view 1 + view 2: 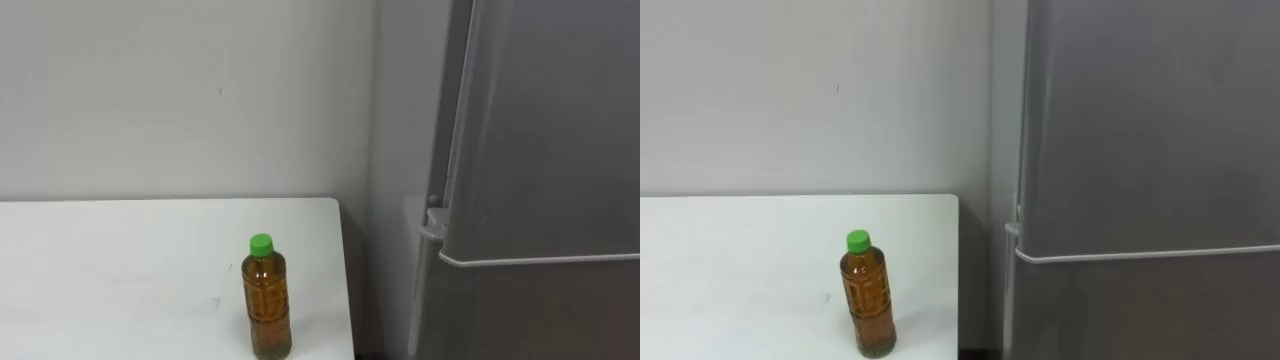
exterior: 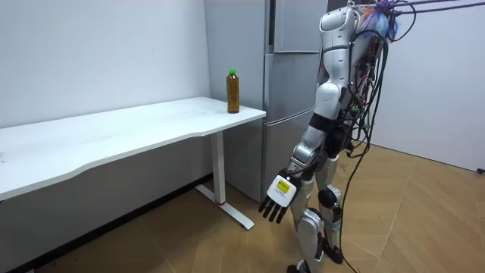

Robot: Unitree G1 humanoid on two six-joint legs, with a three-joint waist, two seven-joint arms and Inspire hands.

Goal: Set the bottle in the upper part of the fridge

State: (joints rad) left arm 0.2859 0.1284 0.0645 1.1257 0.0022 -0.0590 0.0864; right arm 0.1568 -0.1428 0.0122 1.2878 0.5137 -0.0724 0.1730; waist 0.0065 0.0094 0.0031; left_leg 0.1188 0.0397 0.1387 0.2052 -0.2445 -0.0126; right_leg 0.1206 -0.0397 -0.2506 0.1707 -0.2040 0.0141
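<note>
A clear bottle [image 1: 268, 300] of amber drink with a green cap stands upright on the white table [image 1: 120, 270], close to its right end and front edge. In the room view the bottle [image 2: 233, 91] sits at the table corner nearest the grey fridge [image 2: 292, 68]. The upper fridge door [image 1: 560, 130] is closed, and a thin seam separates it from the lower door. I stand on the wooden floor facing the fridge and the table's end, about a step away. My left hand [image 2: 279, 196] hangs low beside my leg with straight fingers, holding nothing.
A plain white wall [image 1: 180, 100] runs behind the table. The table stretches far to my left [image 2: 114, 133] on white legs. A narrow gap separates the table's right edge from the fridge side. Open wooden floor [image 2: 424, 220] lies behind me.
</note>
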